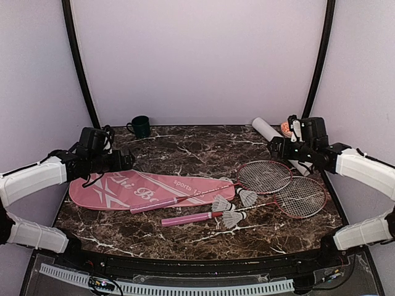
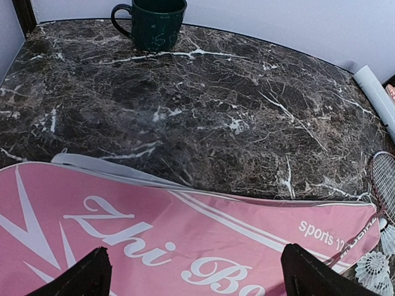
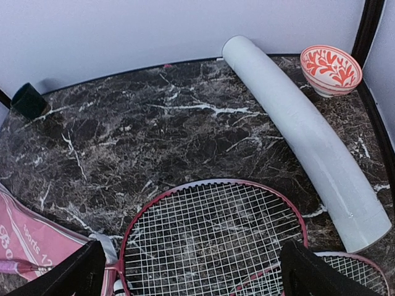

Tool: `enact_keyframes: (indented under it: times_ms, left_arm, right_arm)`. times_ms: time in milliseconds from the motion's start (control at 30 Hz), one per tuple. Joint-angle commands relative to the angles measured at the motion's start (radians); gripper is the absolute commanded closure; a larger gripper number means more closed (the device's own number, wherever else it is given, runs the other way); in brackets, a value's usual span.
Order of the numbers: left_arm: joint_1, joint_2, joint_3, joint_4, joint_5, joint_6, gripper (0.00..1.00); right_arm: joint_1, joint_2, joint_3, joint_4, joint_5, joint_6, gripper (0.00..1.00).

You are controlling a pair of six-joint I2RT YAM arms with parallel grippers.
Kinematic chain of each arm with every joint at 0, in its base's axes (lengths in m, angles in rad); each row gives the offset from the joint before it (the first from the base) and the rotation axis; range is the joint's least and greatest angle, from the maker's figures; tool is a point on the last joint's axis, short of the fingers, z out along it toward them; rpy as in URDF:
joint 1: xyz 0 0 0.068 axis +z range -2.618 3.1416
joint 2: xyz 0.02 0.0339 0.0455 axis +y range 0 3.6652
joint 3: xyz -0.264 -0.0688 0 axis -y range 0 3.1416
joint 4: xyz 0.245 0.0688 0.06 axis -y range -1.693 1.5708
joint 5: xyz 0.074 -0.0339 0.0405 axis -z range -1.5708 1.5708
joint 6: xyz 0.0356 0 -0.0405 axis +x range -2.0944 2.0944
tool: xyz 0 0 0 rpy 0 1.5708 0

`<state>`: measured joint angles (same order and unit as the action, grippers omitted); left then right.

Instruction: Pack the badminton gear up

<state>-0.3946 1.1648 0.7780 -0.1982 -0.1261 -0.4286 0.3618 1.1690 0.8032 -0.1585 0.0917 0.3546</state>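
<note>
The pink bag (image 1: 148,190) with white lettering lies flat at the left. Two red-framed rackets (image 1: 264,177) (image 1: 300,197) lie to its right, and their pink handles (image 1: 185,219) reach toward the bag. Three white shuttlecocks (image 1: 232,218) sit between the shafts. The long white tube (image 1: 265,129) lies at the back right. My left gripper (image 1: 126,159) hovers open and empty over the bag (image 2: 185,240). My right gripper (image 1: 274,148) hovers open and empty over the farther racket head, with the tube (image 3: 302,129) to its right.
A dark green mug (image 1: 141,126) stands at the back left, also in the left wrist view (image 2: 157,21). A small orange patterned bowl (image 3: 330,69) sits in the back right corner beside the tube. The table is dark marble (image 1: 185,148), enclosed by white walls.
</note>
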Motion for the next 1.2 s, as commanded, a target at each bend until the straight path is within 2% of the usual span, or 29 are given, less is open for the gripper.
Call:
enact_keyframes:
  times_ms: [0,267,400,633,833,1167]
  left_arm:
    - [-0.034,0.0,-0.042,0.076,0.019,-0.018,0.01]
    - [-0.064,0.021,-0.046,0.096,0.188,0.067,0.01]
    - [-0.071,0.013,-0.053,0.106,0.253,0.088,0.01]
    - [-0.074,-0.008,-0.076,0.146,0.343,0.102,0.01]
    - [-0.076,0.004,-0.073,0.18,0.408,0.094,0.01]
    - [-0.076,0.013,-0.059,0.202,0.457,0.111,0.01]
  right_arm:
    - [0.014,0.095,0.133,-0.061,0.031,-0.07,0.01]
    - [-0.064,0.365,0.453,-0.281,0.02,-0.202,0.01]
    - [-0.109,0.468,0.548,-0.352,0.053,-0.253,0.01]
    - [-0.197,0.589,0.588,-0.414,0.066,-0.313,0.02]
    - [-0.231,0.65,0.53,-0.417,0.151,-0.334,0.01]
    - [-0.273,0.759,0.574,-0.426,0.281,-0.347,0.01]
